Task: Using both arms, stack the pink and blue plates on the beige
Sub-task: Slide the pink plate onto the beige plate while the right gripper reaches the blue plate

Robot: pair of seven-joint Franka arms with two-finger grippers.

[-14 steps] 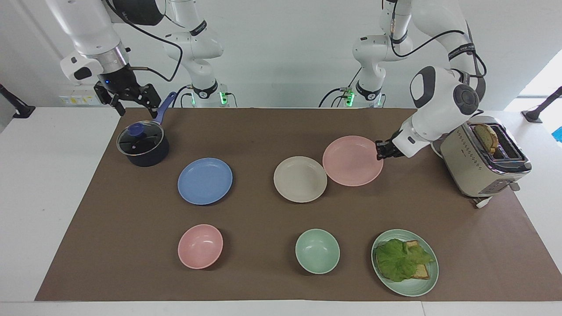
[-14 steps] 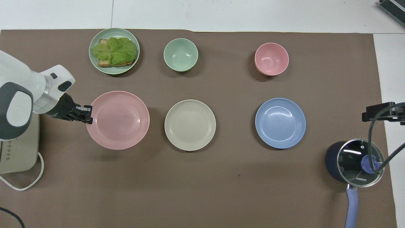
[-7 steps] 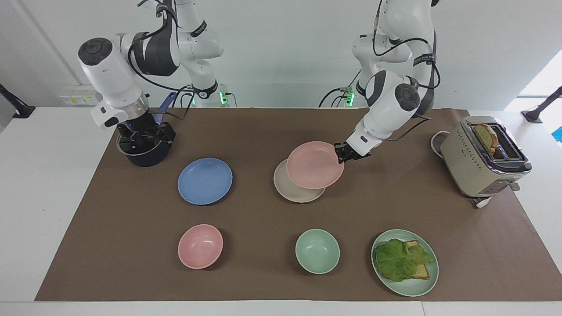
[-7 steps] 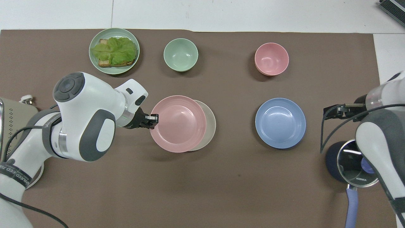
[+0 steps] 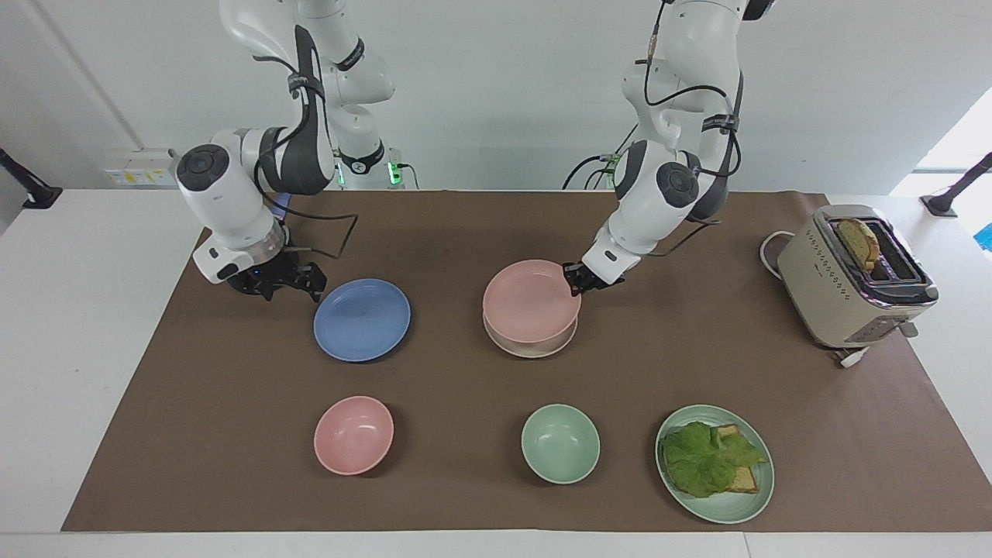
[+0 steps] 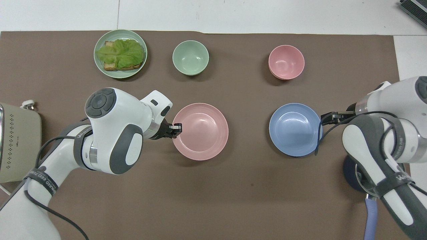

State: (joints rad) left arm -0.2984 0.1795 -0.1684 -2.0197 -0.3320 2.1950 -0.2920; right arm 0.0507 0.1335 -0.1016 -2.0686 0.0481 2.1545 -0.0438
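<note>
We see the left gripper (image 5: 577, 284) clamped on the rim of the pale pink round matte plate (image 5: 530, 301), holding it right over the cream-beige round plate (image 5: 532, 345), whose edge just peeks out underneath. The medium blue round plate (image 5: 362, 319) sits flat on the brown mat (image 5: 496, 496), toward the right arm's end. The right gripper (image 5: 291, 283) has its fingers spread wide, just beside the blue one's rim.
</note>
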